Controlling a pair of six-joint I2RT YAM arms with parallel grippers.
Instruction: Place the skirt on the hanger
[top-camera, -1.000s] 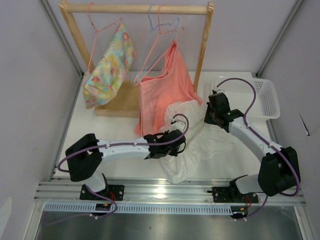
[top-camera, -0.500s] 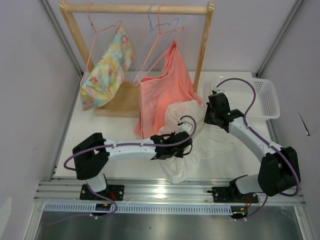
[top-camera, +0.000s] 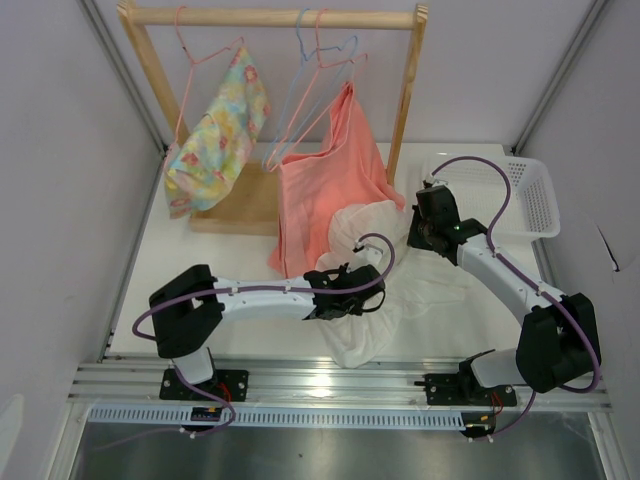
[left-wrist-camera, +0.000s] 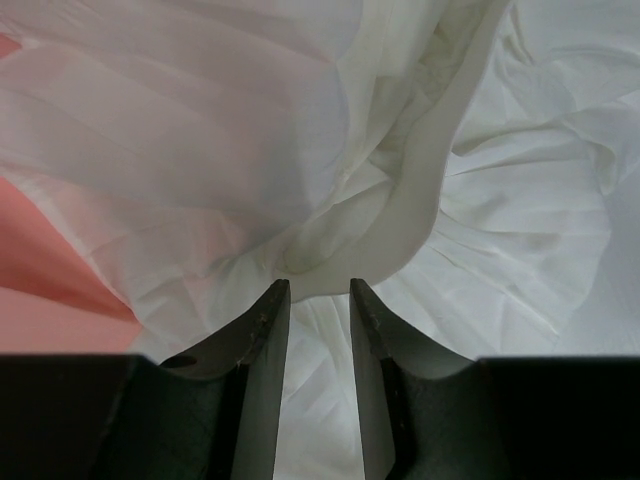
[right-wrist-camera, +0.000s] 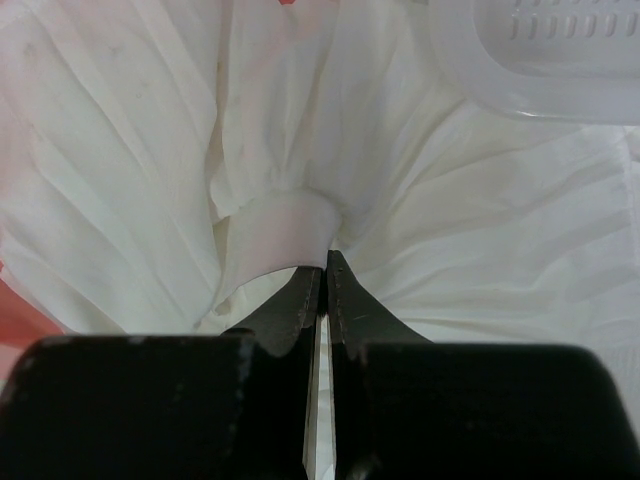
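The job is barely begun. The skirt (top-camera: 425, 295) lies crumpled on the worktop (top-camera: 200, 265), a little toward 4 o'clock from its centre, with its upper edge lapping against the salmon garment (top-camera: 325, 195). The right hand (right-wrist-camera: 325, 262) is clamped tight on a gathered fold of the skirt's waistband. The left hand (left-wrist-camera: 318, 285) is spread, nothing between its fingers, with a thick fold of the band just ahead of the tips. The hanger (top-camera: 287, 105) hangs bare on the wooden rail (top-camera: 270, 17) at 12 o'clock. What is left, as I judge it, is lifting the skirt, carrying it up and hooking it on.

Count: one skirt, one blue hanger, two pink hangers (top-camera: 185, 75), three garments in all including the floral garment (top-camera: 215, 130), and one white basket (top-camera: 535, 195) at 2 o'clock
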